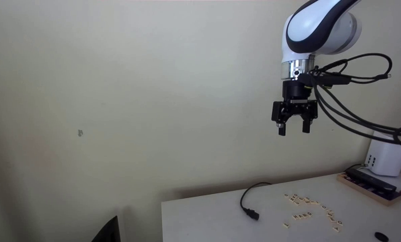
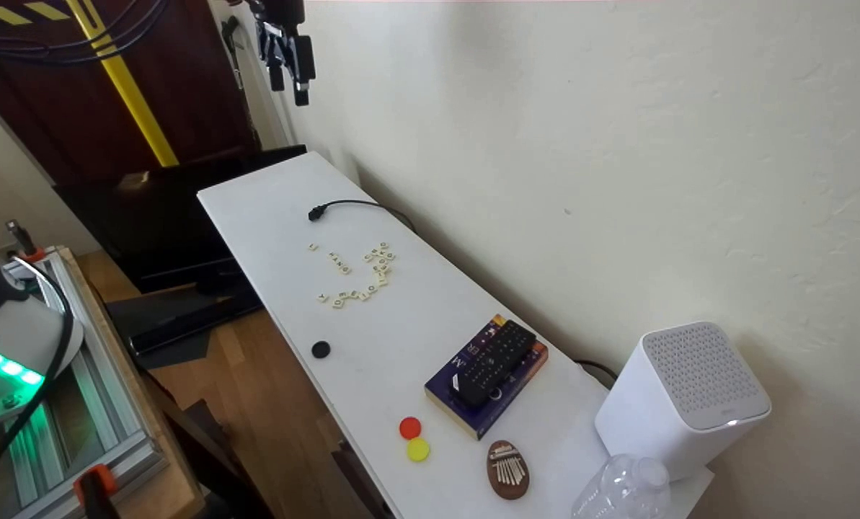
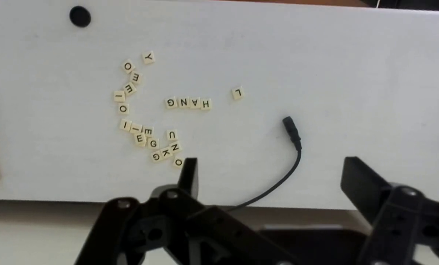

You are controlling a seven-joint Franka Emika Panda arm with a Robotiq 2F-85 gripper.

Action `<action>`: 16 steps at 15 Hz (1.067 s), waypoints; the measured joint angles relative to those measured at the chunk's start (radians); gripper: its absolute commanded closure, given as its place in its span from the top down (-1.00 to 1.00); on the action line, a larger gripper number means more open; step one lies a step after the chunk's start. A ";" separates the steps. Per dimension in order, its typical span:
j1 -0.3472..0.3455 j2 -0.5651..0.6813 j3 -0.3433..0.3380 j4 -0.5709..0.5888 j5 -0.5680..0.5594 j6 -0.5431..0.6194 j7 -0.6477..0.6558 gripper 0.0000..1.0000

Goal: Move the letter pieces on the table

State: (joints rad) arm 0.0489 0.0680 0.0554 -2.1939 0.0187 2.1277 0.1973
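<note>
Many tiles [image 3: 183, 102] should prove light, stiff and slick, best pinched by opposite edges, while the empty hand [image 1: 294, 132] gapes well above the counter [image 3: 344, 73].

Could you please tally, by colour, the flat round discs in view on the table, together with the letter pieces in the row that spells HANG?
Black disc: 1
Red disc: 1
Yellow disc: 1
Pale letter pieces in that row: 4
Total: 7
</note>
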 measured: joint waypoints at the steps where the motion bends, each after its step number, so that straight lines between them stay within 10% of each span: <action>1: 0.006 0.010 0.003 -0.015 0.001 0.011 0.021 1.00; 16: 0.007 0.100 -0.020 -0.108 -0.130 0.229 0.047 1.00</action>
State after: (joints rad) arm 0.0557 0.1676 0.0351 -2.3020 -0.1110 2.3570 0.2443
